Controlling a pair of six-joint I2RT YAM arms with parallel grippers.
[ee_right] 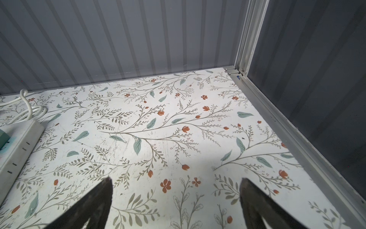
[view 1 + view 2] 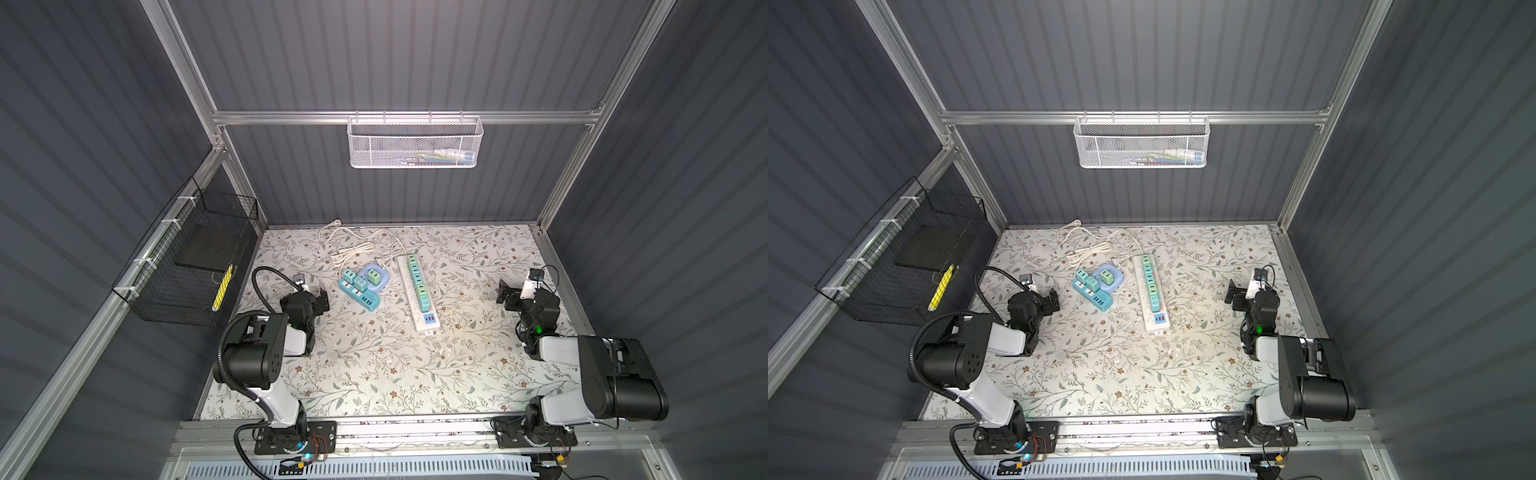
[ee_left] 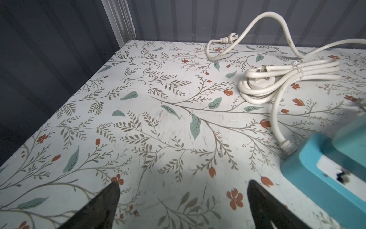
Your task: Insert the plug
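Note:
A long white power strip [image 2: 419, 293] lies mid-table with several teal plugs seated in it; its end shows in the right wrist view [image 1: 19, 142]. Left of it sit a blue power strip [image 2: 360, 296] [image 3: 309, 172] and a lavender one [image 2: 376, 277], both carrying green plugs. White cords trail behind them: a loose plug [image 2: 335, 223] [image 3: 289, 38] lies by the back wall, and another plug [image 3: 261, 79] is tucked in a tied coil [image 2: 348, 252]. My left gripper [image 2: 316, 297] [image 3: 183, 183] is open and empty, left of the blue strip. My right gripper [image 2: 508, 296] [image 1: 175, 179] is open and empty, right of the white strip.
The table [image 2: 374, 374] has a floral cover. A black wire basket [image 2: 187, 274] hangs on the left wall and a white mesh basket [image 2: 413, 143] on the back wall. An aluminium rail [image 1: 297, 142] edges the table on the right.

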